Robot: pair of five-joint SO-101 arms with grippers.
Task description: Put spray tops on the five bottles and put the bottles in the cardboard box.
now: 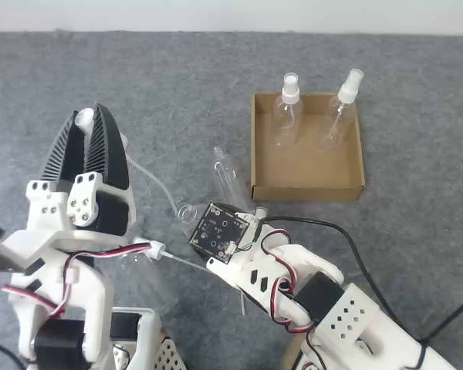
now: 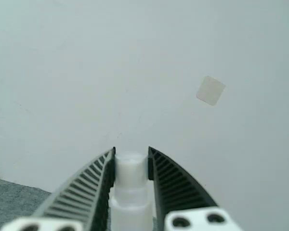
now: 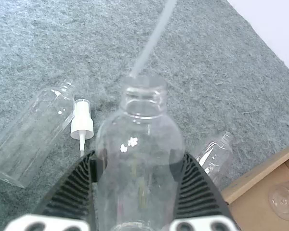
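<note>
Left claw point(image 2: 131, 161) clamps spray top point(image 2: 131, 192), right claw point(image 3: 137, 159) clamps bottle point(image 3: 139, 130), loose bottle point(image 3: 33, 130) beside

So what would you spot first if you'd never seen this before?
Probably the two grippers close together mid-table: the left gripper pinches a white spray top whose thin tube points at the open neck of the clear bottle held by the right gripper. After that, the cardboard box farther back, with two finished bottles already inside.

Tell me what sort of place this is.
Probably a robotics test bench: a grey felt mat against a plain white wall, two small robot arms, and a cardboard box.
</note>
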